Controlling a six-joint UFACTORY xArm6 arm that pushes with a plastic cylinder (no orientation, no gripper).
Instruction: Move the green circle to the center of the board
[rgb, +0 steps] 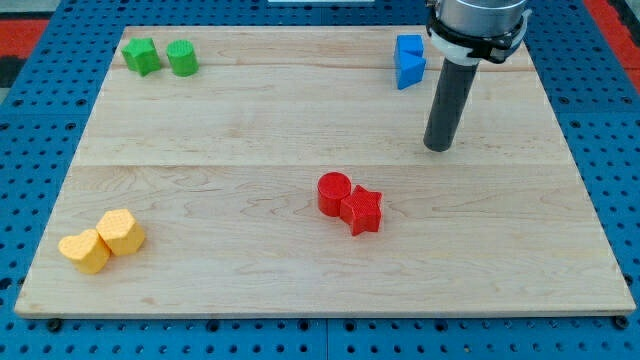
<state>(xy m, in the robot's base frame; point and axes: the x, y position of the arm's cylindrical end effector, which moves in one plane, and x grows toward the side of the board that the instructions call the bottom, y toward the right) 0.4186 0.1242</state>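
Patience pays: my tip (438, 147), a bare rod with no fingers to spread, should circle above the green circle (182, 58) and push it centreward.

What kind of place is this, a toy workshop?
Likely a robot test bench: a wooden board on a blue pegged base, small coloured blocks like the green circle, and my tip for pushing them.

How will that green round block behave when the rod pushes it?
The green circle looks squat and flat-bottomed, so it probably slides rather than tips. Its round side may slip off my tip. The green star beside it might get dragged along.
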